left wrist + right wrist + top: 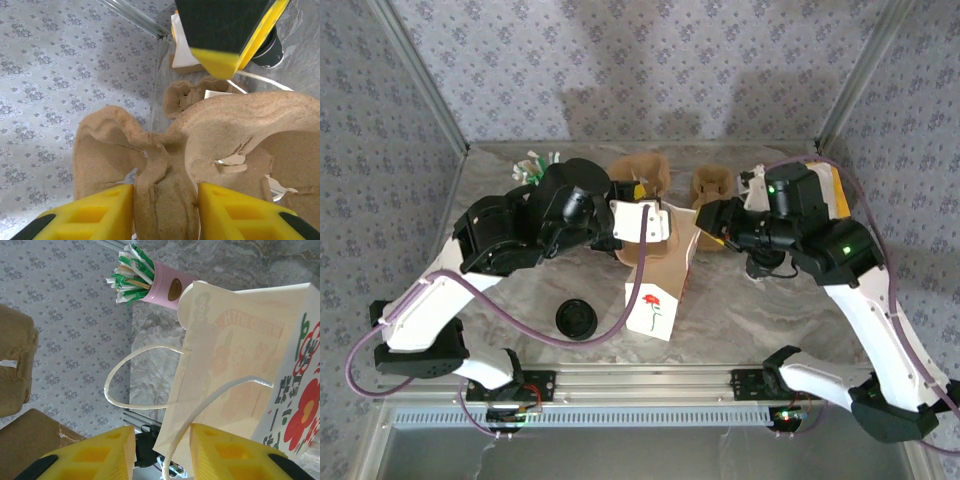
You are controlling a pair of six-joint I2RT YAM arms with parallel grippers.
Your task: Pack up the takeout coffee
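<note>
While the takeout coffee (576, 319) stands on the marbled worktop (750, 315) close to the near edge, only its round black lid is visible from above. It is apart from both tools. Just to its right stands a white paper bag (655, 305) printed with a red flower, its mouth turned toward the back of the worktop.

The right tool (162, 440) is at that mouth. Its yellow fingers (90, 455) stand apart, unclenched, with the bag's thin rim and one white loop handle (125, 370) in the gap between them. Neither is pinched.

The left tool (166, 200) is clenched on a brown moulded-pulp cup carrier (240, 130). The carrier's central ridge fills the space between the two yellow fingers (100, 215), and the carrier is raised in front of the patterned wall.

Further back, a pink cup of green-and-white straws (165, 287) stands near the rear wall on the left side. More brown pulp pieces (712, 185) lie at the back, near the right arm.
</note>
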